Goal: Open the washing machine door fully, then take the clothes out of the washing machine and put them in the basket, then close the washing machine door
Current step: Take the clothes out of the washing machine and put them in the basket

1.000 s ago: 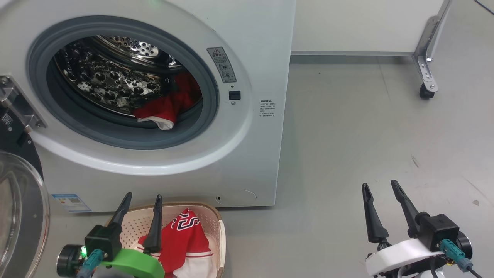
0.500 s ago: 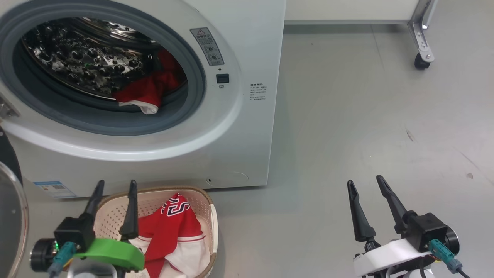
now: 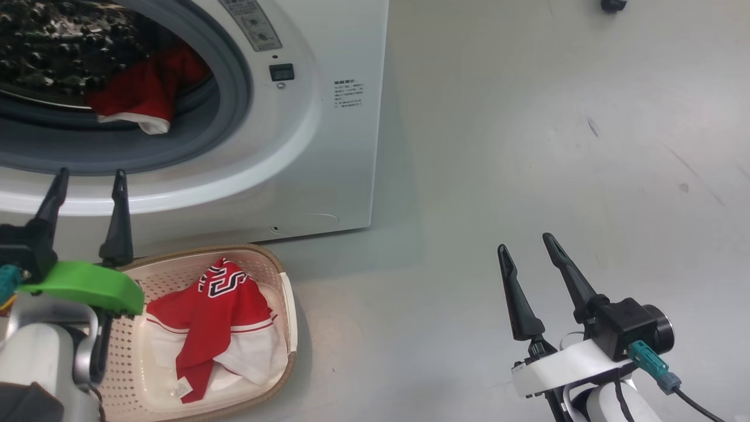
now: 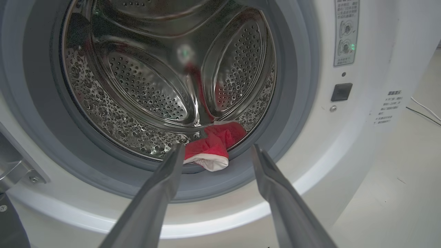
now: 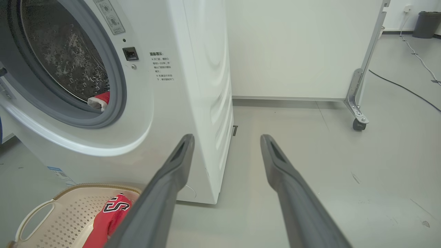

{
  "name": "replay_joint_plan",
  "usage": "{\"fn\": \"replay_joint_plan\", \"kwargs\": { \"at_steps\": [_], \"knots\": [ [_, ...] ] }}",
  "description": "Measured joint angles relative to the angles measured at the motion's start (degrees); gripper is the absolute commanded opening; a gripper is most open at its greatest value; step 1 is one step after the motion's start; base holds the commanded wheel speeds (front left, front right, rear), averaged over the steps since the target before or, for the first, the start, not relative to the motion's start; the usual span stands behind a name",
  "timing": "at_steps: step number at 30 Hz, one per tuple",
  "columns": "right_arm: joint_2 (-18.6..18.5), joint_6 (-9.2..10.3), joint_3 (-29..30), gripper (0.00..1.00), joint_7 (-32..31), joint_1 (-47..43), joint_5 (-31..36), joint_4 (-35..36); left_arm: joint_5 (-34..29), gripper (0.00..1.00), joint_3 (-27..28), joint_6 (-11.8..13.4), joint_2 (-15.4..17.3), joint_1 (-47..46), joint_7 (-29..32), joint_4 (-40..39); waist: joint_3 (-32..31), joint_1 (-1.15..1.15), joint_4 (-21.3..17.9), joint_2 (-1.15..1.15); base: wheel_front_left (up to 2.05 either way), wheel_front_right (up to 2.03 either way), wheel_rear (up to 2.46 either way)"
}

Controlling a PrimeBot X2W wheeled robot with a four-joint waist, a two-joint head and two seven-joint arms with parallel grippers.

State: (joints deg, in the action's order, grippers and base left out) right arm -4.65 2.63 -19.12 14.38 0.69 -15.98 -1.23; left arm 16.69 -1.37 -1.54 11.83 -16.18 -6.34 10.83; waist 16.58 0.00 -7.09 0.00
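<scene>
The washing machine stands on the grey floor, its white front towards the robot. The round opening is uncovered, and the grey gasket and the perforated steel drum are in plain sight. To the machine's right, further back, a white panel stands on a metal leg with a castor.

The basket sits on the floor just in front of the machine's lower front, below the opening. It is cream, with perforated walls and a brown rim.

One red garment, with white trim and a black-and-white striped print, lies crumpled inside the basket. A second red garment lies at the front of the drum floor, its white hem over the inner edge of the gasket.

The left end effector is raised in front of the machine's lower lip, above the basket's far left corner. Its fingers are spread wide and hold nothing. In the left wrist view they point into the opening, the second red garment showing between them and apart from both.

The right end effector hangs over bare floor to the right of the machine, well apart from the basket. Its fingers are likewise spread wide and empty.

Small items on the machine front: a black square latch socket right of the gasket, a grey warning label above it, and a blue label low down.
</scene>
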Motion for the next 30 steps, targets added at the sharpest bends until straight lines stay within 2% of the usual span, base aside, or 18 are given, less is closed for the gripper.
{"fn": "replay_joint_plan", "kwargs": {
  "at_steps": [7, 11, 21, 30],
  "knots": [
    [0.5, 0.03, -0.7, 1.00, 0.0, 1.9, 0.6, 0.0, 2.0, 1.00, 1.1, -1.3, 2.5, -6.4, 5.1, 3.0, 3.6, 0.00, -3.0, 0.00, 0.00, 0.00, 0.00],
    [0.9, 0.03, -1.7, 1.00, 0.0, 2.6, 0.6, -0.1, 2.0, 1.00, 1.8, -1.3, 4.8, -10.4, 8.5, 5.5, 5.6, 0.00, -5.0, 0.00, 0.00, 0.00, 0.00],
    [1.3, 0.47, -3.3, 1.00, 0.0, 4.4, 0.6, -0.3, 2.5, 1.00, 3.2, -1.3, 7.9, -20.5, 16.4, 11.2, 10.4, 0.00, -9.0, 0.00, 0.00, 0.00, 0.00],
    [1.6, 0.57, -4.2, 1.00, 0.1, 6.7, 0.5, -0.8, 0.4, 1.00, 2.7, -0.7, 11.5, -26.2, 20.5, 16.3, 13.7, 0.00, -12.1, 0.00, 0.00, 0.00, 0.00]
  ]
}}
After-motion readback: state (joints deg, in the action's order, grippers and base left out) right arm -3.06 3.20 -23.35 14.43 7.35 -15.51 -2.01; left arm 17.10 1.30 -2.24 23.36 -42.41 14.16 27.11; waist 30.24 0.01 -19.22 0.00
